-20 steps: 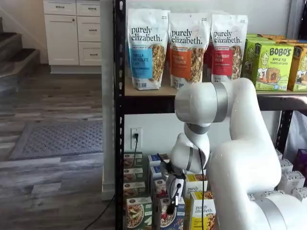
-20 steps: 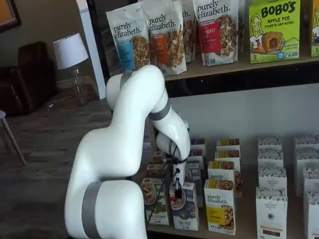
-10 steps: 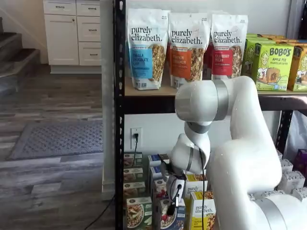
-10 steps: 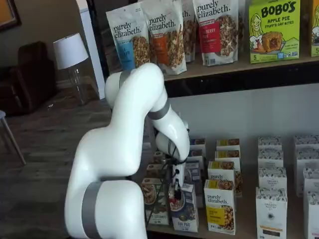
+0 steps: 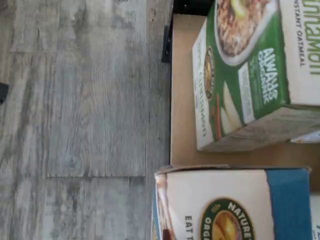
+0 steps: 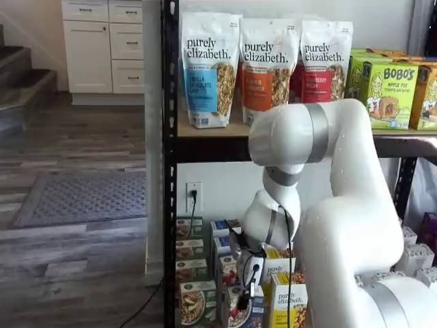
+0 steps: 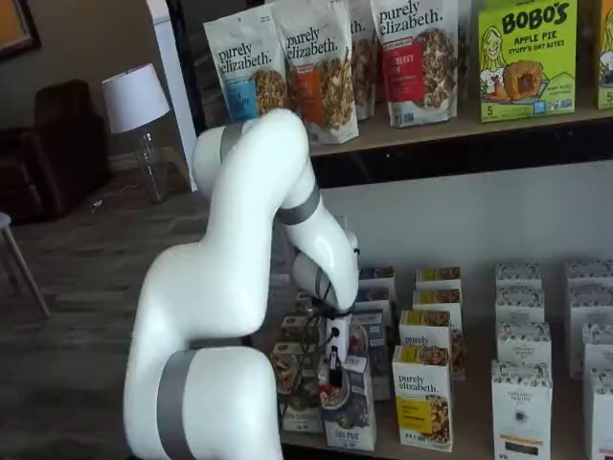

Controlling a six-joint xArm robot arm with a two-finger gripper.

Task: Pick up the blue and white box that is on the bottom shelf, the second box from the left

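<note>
Since the gripper [image 7: 334,369] is closed on the top of the blue and white box [image 7: 348,414] at lower centre in both shelf views, the grasp looks made. Left of it stands the green carton [image 6: 197,304], right of it the yellow carton [image 7: 422,410]. The box seems tilted at the front edge of the bottom shelf [image 7: 460,436]; lifting it clear remains.
</note>
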